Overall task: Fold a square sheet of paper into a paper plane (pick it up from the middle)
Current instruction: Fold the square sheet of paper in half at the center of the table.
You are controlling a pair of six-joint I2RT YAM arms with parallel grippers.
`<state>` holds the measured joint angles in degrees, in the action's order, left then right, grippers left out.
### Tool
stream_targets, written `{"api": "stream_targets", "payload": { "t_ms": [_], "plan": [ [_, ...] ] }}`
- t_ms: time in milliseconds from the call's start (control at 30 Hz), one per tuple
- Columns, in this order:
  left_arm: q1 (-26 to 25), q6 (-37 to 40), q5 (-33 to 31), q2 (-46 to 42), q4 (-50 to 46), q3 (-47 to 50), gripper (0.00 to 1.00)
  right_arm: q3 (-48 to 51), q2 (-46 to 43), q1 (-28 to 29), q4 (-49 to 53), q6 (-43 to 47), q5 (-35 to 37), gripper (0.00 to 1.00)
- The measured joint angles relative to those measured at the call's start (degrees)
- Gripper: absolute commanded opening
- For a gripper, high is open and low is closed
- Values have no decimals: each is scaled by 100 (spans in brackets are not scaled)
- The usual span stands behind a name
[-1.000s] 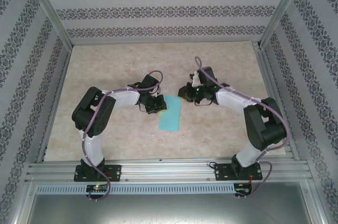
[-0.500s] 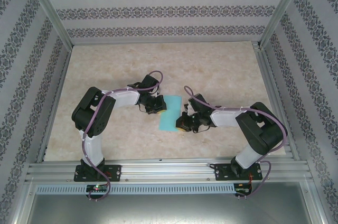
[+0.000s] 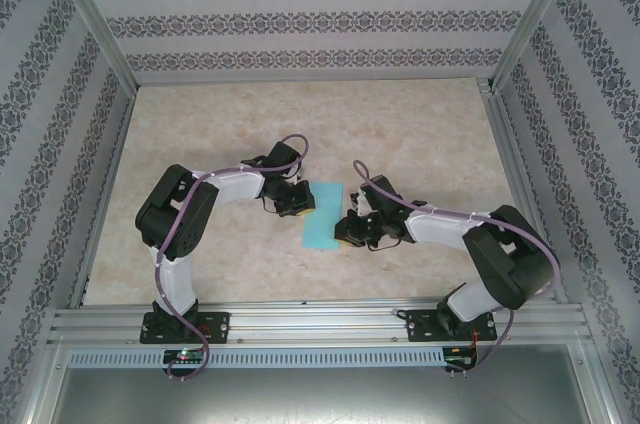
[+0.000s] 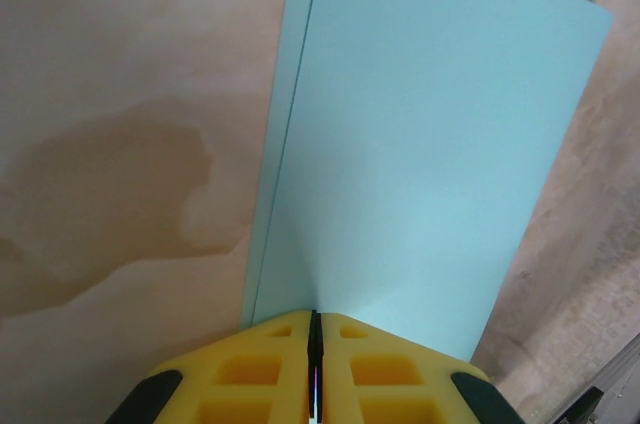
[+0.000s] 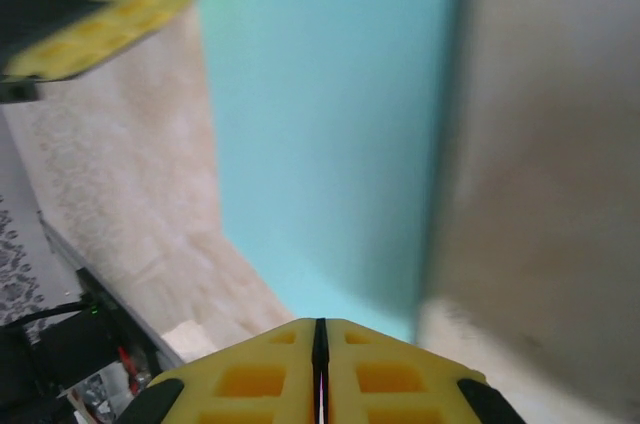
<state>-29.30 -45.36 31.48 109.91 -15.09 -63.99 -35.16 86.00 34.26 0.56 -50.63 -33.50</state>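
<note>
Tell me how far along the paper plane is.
Done: the sheet lies folded in half as a narrow rectangle, its two layers slightly offset along one long edge in the left wrist view. In hand: the left gripper and right gripper, both slightly open, sit at opposite edges of it, seemingly pressing it flat. Left: nose and wing folds; no point yet.

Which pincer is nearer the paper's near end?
Right. The right pincer sits by the near end of the blue paper, at its right edge; the left pincer is at its left edge, toward the far end.
</note>
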Motion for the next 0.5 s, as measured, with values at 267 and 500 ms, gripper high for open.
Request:
{"api": "stream_targets", "payload": {
  "t_ms": [267,500],
  "plan": [
    [-2,0,0,-4,-20,2,12,20,474,90,-258,-7,-48,13],
    [-2,0,-2,-59,-83,4,12,61,575,90,-186,66,-105,13]
  ]
}}
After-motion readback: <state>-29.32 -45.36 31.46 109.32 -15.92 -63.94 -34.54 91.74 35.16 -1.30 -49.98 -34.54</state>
